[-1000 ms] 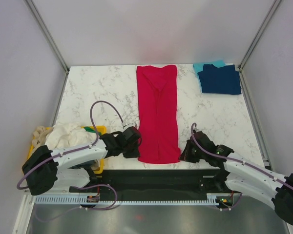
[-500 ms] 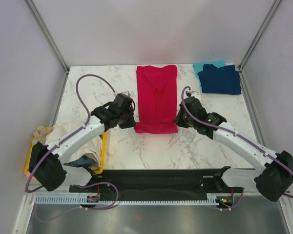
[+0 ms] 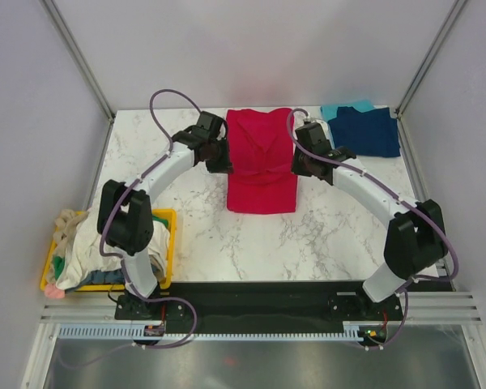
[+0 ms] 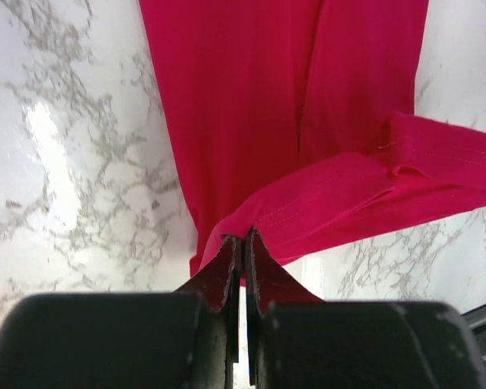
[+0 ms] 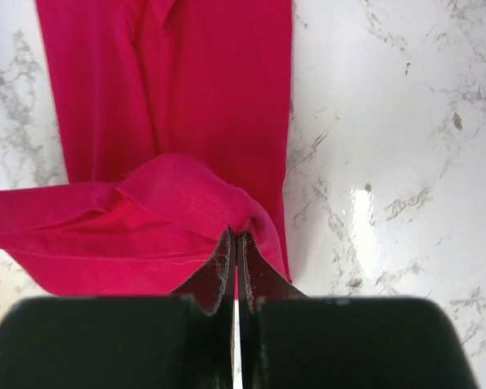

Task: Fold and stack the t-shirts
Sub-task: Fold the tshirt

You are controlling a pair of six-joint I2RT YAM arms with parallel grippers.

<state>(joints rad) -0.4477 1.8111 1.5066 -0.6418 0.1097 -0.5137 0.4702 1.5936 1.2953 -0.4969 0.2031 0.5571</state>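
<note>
Fingers (image 4: 219, 279) of both arms have carried hem of crimson t-shirt (image 3: 262, 190) farther back.

The red tee (image 3: 262, 166) lies flat between the left claw (image 4: 243, 243) and the right claw (image 5: 236, 243). Both pinch its hem, which is doubled over. A folded navy tee (image 3: 366, 134) sits right of the right claw.

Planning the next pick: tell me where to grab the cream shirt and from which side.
Probably pinch a raised fold on top of the cream shirt, coming straight down from above: it lies heaped in the yellow bin, spilling over the rim.
</note>
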